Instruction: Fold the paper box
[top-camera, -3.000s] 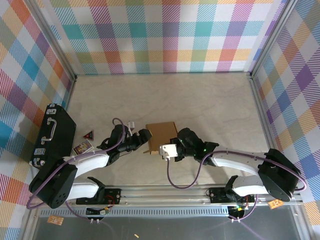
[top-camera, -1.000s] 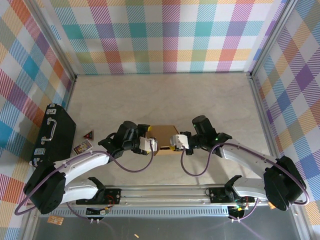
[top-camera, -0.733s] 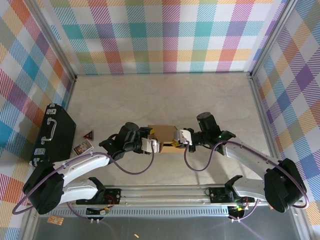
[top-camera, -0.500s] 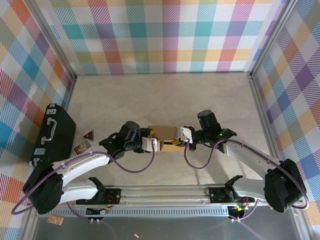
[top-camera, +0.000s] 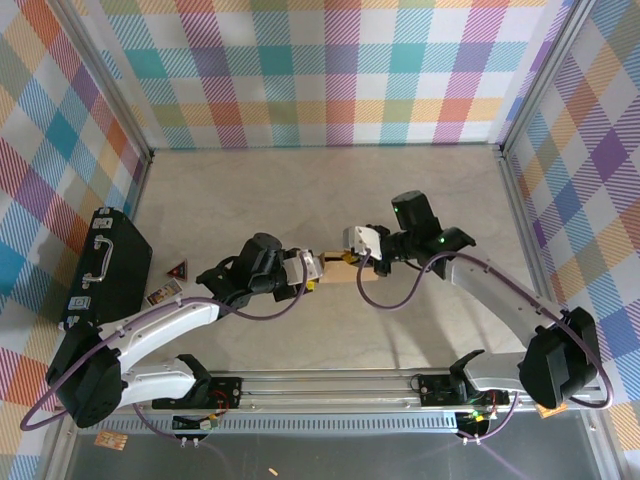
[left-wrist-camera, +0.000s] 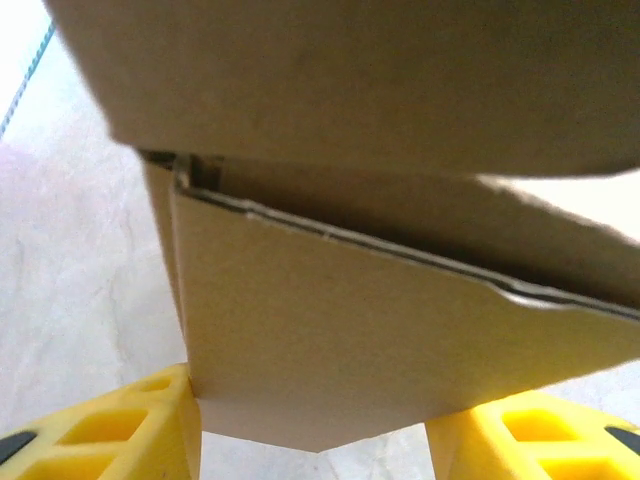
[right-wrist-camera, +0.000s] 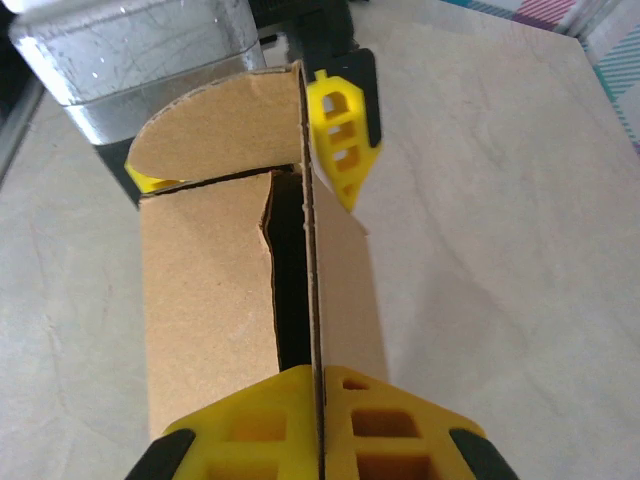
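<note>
The paper box runs lengthwise left-to-right between the 2 claws, 1 panel upright. Right claw pinches that panel tight; left claw, half-spread, clasps the box's sides.

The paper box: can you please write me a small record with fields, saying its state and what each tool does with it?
object: paper box, plain brown cardboard
state: partly folded; a dark gap lies between one thin panel and the wider face
right tool: shut on that thin panel's edge
left tool: one finger on each side of the box's other end; firm grip not clear
flap: a rounded flap at the left tool's end
surface: pale table
nearby: black case, apart from the box
</note>
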